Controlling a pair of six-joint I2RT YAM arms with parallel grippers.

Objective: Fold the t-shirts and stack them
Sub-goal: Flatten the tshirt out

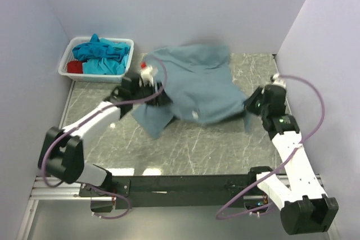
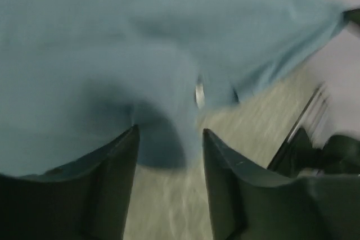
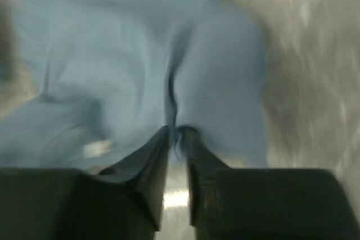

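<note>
The grey-blue t-shirt (image 1: 197,85) lies rumpled and unfolded on the bench (image 1: 191,144), spread from the middle toward the far edge, with one flap trailing toward the near left. Its small white neck label (image 1: 195,114) shows near the hem that faces the arms. The left gripper (image 1: 160,95) is at the shirt's left edge. In the left wrist view its fingers (image 2: 121,155) stand clearly apart, open, and a hanging fold of the cloth droops just above and between the tips without being pinched. The right gripper (image 1: 250,105) is at the shirt's right edge, near the right side of the bench. In the blurred right wrist view its fingers (image 3: 157,155) sit close together, and a crease of the cloth runs straight down into the narrow gap at their tips, so it appears clamped on the fabric. The turquoise t-shirts (image 1: 101,54) and a red t-shirt (image 1: 75,67) are piled loosely in the white basket (image 1: 64,63), which stands in the far left corner of the bench, near the grey-blue shirt but apart from it.
</note>
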